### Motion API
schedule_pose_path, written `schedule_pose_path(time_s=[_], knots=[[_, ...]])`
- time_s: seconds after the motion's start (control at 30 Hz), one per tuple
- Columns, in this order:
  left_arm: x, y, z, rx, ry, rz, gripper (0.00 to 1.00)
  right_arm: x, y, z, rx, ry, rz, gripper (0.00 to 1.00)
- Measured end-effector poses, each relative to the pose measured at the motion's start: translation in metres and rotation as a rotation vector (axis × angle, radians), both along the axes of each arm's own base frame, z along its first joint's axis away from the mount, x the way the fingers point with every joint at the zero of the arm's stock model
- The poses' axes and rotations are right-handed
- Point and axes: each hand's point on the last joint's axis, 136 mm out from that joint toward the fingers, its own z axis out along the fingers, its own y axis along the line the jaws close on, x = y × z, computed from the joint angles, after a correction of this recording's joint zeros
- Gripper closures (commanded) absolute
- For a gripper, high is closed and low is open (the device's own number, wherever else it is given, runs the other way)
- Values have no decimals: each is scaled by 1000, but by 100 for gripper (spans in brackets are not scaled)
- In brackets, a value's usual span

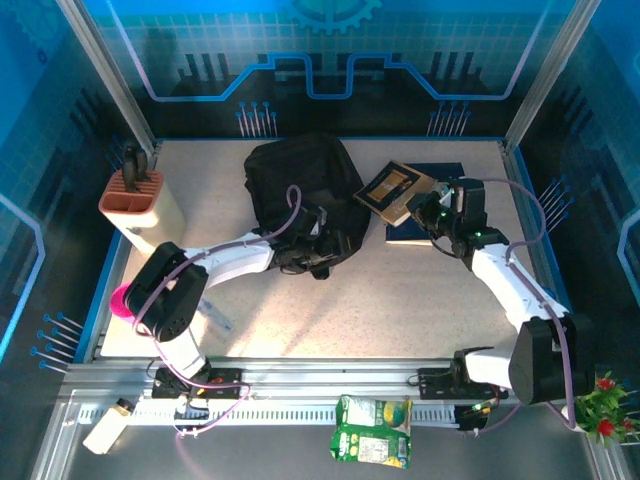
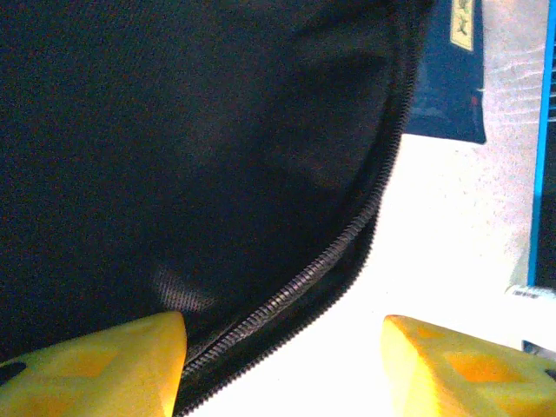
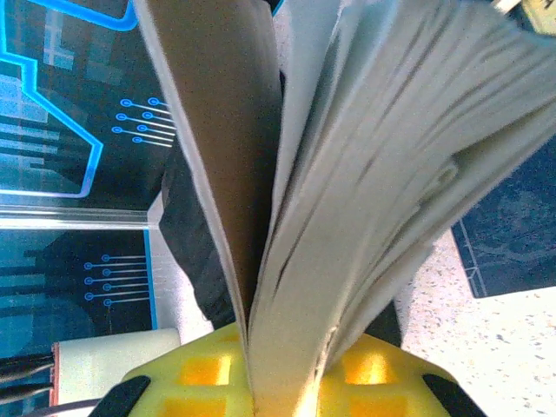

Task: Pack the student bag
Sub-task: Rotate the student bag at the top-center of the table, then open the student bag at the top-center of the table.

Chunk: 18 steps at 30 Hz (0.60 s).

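Top cam: student bag (image 1: pixel 300 180) sits back-centre on the table (image 1: pixel 400 300), left gripper (image 1: pixel 318 250) at its near edge, right gripper (image 1: pixel 428 210) beside it. Left wrist: jaws wide, bag's zipper (image 2: pixel 347 234) between them. Right wrist: jaws pinching a book (image 3: pixel 373 174), bag behind.

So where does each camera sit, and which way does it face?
Top external: above and behind the arms, looking down on the table; both arms show.
Left wrist: on the left gripper, facing the zip of the bag; its open yellow fingers show.
Right wrist: on the right gripper, facing the brown book clamped between its fingers.
Shared: top and left wrist both show the blue book.
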Motion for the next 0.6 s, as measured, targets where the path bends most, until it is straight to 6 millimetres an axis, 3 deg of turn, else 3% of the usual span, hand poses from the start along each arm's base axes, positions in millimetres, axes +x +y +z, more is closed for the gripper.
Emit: schedule_pose_path(time_s=[0.3,0.6], knots=[[24,-15,47,144,-226,-260,45,-10,-19,7,-41,-25,-21,86],[36,-27,10,228,-198,-372,58,-18,-31,-4,-42,6,-39,87]])
